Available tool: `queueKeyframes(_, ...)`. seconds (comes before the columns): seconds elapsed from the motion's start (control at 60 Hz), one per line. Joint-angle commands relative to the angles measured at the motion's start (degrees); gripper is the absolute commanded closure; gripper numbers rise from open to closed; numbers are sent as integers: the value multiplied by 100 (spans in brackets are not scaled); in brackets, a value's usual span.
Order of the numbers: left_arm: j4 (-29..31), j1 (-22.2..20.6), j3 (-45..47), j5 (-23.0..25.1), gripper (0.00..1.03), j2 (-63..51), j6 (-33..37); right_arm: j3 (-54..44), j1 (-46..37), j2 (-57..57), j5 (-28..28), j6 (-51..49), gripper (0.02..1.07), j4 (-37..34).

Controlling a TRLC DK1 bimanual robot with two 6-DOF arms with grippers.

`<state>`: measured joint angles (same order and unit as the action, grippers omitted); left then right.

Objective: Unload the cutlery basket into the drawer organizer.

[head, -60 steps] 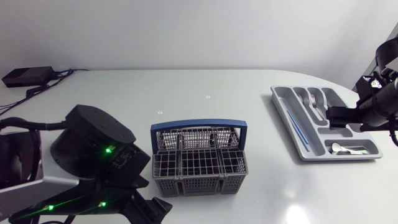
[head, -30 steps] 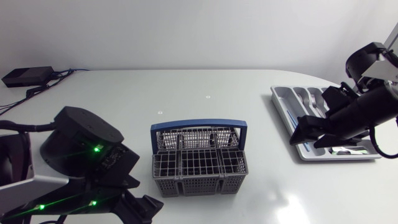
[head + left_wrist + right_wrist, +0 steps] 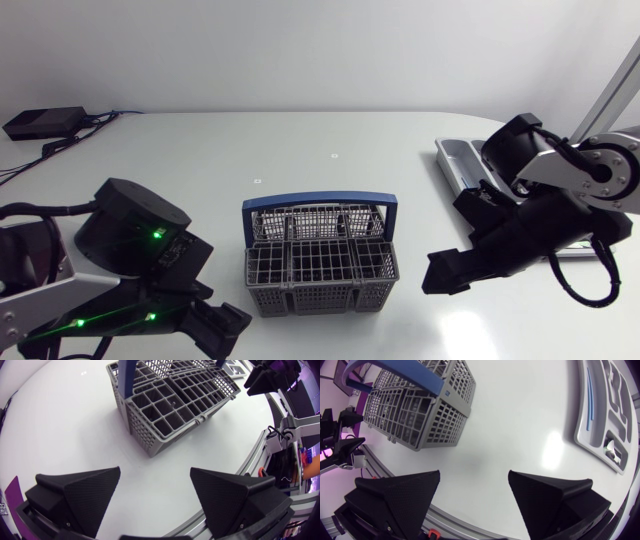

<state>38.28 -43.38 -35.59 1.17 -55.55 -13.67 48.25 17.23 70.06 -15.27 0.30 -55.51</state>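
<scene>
My left gripper (image 3: pixel 155 471) jaws wide, cutlery basket (image 3: pixel 172 402) ahead, well apart. My right gripper (image 3: pixel 474 475) wide (nothing between fingers), basket and drawer organizer (image 3: pixel 598 415) ahead, apart

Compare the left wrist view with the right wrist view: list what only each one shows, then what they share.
Only the left wrist view: a close look at the left gripper, open over bare table short of the basket.

Only the right wrist view: a plain look at the drawer organizer, with a blue piece in its long slot.

Both: the cutlery basket with its blue handle, the white table, and both grippers, each open in its own view and seen beyond the basket from the other wrist.
</scene>
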Motion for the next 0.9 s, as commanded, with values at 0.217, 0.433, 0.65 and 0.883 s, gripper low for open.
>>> queueKeyframes(0.217,-251,189,272,-3,5,-70,14,-527,667,-300,-47,498,8,427)
queueKeyframes(0.433,-286,321,299,-3,5,-70,14,-773,957,-625,-29,920,8,769)
queueKeyframes(0.65,-515,347,404,-91,5,-105,-13,-843,1168,-775,-11,1157,8,866)
queueKeyframes(0.883,-524,479,439,-108,6,18,14,-1116,1388,-1434,182,1324,7,1086)
